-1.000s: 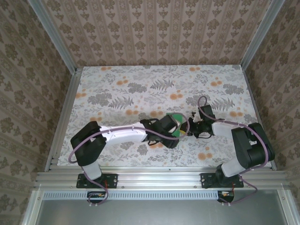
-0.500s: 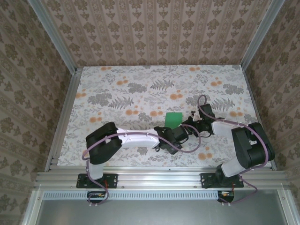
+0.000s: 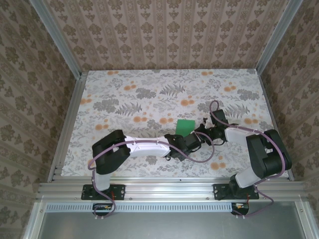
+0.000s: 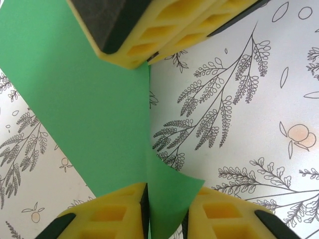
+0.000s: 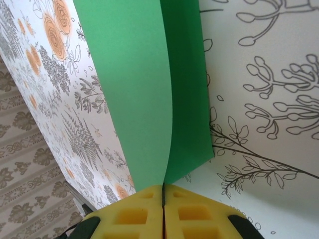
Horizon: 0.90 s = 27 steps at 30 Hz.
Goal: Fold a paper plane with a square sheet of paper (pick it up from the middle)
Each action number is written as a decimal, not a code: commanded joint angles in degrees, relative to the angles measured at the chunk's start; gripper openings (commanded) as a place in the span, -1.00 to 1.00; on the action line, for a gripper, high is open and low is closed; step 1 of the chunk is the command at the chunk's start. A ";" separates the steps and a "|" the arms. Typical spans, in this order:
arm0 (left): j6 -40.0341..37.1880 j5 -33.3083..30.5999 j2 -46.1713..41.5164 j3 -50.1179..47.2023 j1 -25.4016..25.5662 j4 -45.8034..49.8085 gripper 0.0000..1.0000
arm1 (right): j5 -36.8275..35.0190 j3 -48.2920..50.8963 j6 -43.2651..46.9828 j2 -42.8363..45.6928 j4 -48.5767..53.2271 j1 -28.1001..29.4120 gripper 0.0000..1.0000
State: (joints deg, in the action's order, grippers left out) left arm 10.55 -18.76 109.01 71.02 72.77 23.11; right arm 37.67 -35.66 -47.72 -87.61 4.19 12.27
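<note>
step: first half-fold, by my judgement; the square sheet of paper (image 5: 139, 89) is doubled over; two green layers bow apart, crease not pressed flat
sheet place: around the middle depth of the worktop (image 3: 149, 94), right of its middle, between the two wrists; cannot tell whether it rests on the surface
right gripper (image 5: 163, 198): pads closed tight together; both layers pinched at one edge
left gripper (image 4: 167, 219): fingers set a small gap apart, a corner of the sheet standing in that gap; pads not seen clamping it; no firm hold as far as I can tell
next move: left likely has to pinch that corner with the edges lined up, then press the fold down; thin paper bows and slips, so go light and square
surface: glossy floral print; grey ferns, orange blooms
room: damask-pattern walls (image 3: 164, 35) on three sides; aluminium rail (image 3: 169, 188) along the near edge
</note>
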 commanded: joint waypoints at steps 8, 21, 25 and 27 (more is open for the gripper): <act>0.92 5.11 -3.63 -0.22 -1.38 -0.05 -0.44 | -1.18 -1.69 2.06 -0.50 3.57 0.38 -0.81; 2.52 11.79 -5.03 -1.54 -4.28 -1.63 -0.91 | -1.28 -2.48 3.34 -0.63 5.22 0.34 -0.79; 3.20 13.95 -5.42 -2.37 -5.50 -2.60 -1.00 | -1.28 -3.23 4.03 -0.21 6.62 0.31 -0.62; 3.65 15.41 -5.69 -2.98 -6.33 -3.43 -1.00 | -2.40 -4.47 5.77 0.64 9.61 0.12 -0.49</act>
State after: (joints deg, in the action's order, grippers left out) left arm 12.53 -6.55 105.49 69.10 67.64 20.91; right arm 36.56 -37.65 -44.10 -87.70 9.21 12.27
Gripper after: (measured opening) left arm 0.055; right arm 0.244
